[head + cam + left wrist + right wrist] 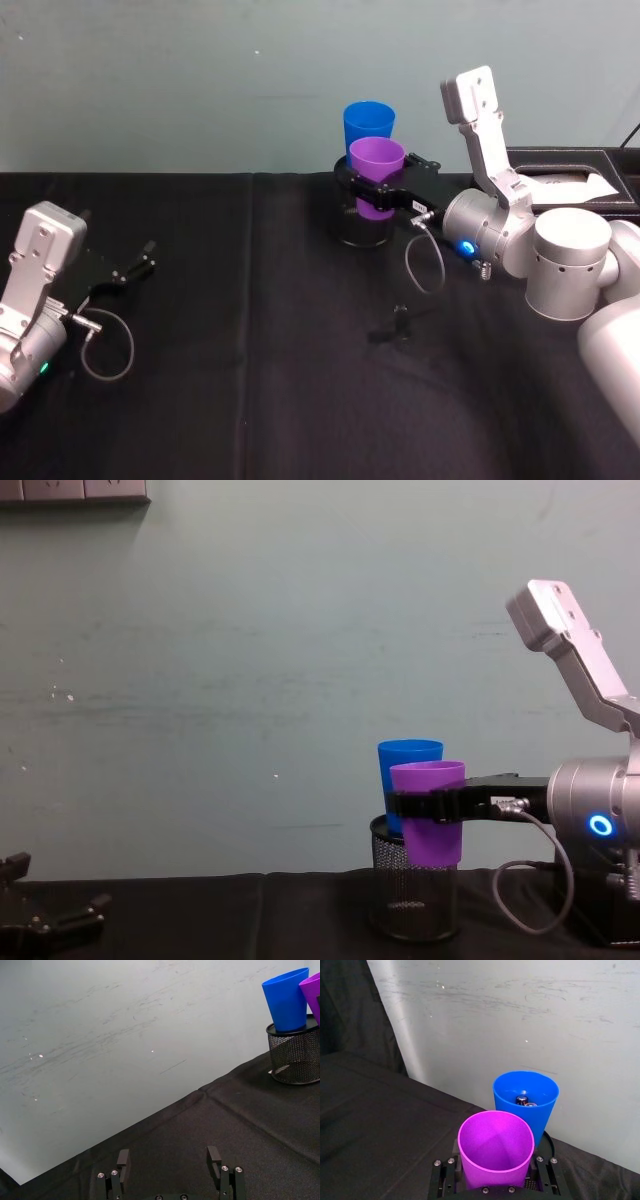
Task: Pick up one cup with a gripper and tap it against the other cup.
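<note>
My right gripper (378,192) is shut on the purple cup (377,160) and holds it upright, above the table and beside the top of a black wire-mesh holder (411,900). The blue cup (369,124) stands on top of that holder, just behind the purple cup. From the chest, the purple cup (430,810) overlaps the blue cup (410,770); I cannot tell whether they touch. At the right wrist the purple cup (496,1152) sits between the fingers (442,1180), with the blue cup (526,1097) close behind it and small dark items inside. My left gripper (135,265) rests open at the far left.
A black cloth covers the table (250,400), and a pale wall runs close behind the cups. A black box (560,165) with white paper in it stands at the back right. The left wrist view shows the holder (295,1055) far from the left gripper (168,1160).
</note>
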Controlling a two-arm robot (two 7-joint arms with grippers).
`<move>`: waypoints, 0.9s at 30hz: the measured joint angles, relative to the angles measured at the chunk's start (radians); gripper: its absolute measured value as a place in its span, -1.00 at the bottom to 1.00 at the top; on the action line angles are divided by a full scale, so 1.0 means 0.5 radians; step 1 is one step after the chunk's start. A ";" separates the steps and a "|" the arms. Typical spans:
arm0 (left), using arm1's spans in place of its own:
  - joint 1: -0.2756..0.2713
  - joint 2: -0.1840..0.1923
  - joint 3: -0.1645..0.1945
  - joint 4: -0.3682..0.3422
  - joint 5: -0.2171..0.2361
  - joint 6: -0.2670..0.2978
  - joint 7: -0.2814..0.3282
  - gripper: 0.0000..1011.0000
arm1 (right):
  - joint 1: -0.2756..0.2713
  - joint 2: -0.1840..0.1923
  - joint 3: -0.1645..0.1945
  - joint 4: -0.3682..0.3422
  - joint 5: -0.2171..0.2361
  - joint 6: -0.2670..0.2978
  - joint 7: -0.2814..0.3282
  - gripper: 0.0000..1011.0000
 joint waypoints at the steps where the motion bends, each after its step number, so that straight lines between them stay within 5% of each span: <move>1: 0.000 0.000 0.000 0.000 0.000 0.000 0.000 0.98 | 0.000 0.000 0.000 0.000 0.000 0.000 0.000 0.42; 27: 0.000 0.000 0.000 0.000 0.000 0.000 0.000 0.98 | 0.000 0.000 0.000 0.000 0.000 0.000 0.000 0.42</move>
